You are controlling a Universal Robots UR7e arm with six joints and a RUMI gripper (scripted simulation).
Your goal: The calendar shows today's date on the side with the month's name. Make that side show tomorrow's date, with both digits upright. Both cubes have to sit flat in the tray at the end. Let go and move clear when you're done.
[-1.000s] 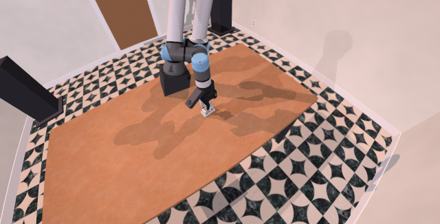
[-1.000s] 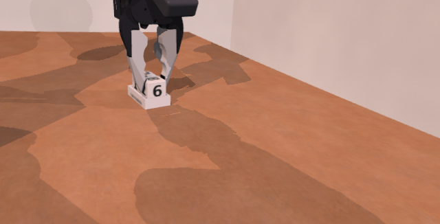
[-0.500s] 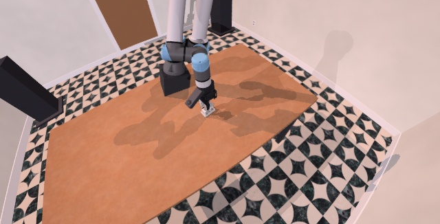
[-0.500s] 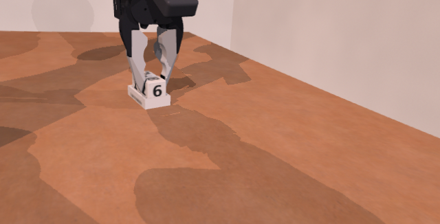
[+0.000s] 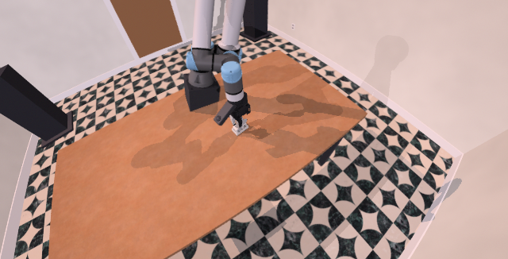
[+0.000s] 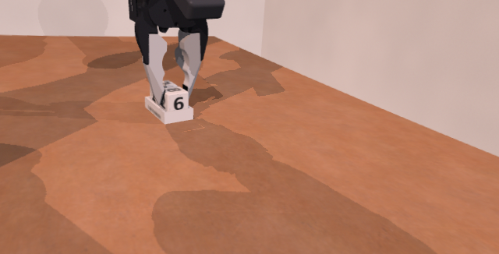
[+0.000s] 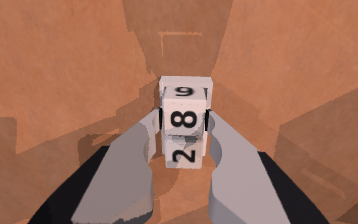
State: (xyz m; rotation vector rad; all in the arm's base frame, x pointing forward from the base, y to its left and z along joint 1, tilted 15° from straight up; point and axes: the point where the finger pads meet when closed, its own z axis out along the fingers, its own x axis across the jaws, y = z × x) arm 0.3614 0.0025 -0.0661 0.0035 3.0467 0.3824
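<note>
Two cubes sit in the white tray (image 5: 239, 133) (image 6: 179, 115) (image 7: 186, 80); only my wrist view clearly reads 8 and 2 on top. My gripper (image 5: 240, 125) (image 6: 174, 97) (image 7: 183, 110) stands narrowly open around the 8-topped cube (image 6: 178, 102) (image 7: 184, 118); I can't tell if it grips. The table (image 5: 119, 195) (image 6: 331, 145) (image 7: 55, 60) extends well beyond the tray.

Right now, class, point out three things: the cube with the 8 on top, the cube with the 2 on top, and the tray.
Cube with the 8 (image 6: 177, 100) (image 7: 183, 119): exterior, its 6 side; wrist, its top.
Cube with the 2 (image 7: 184, 155): wrist, its top.
Tray (image 6: 179, 115): exterior, its end wall.
</note>
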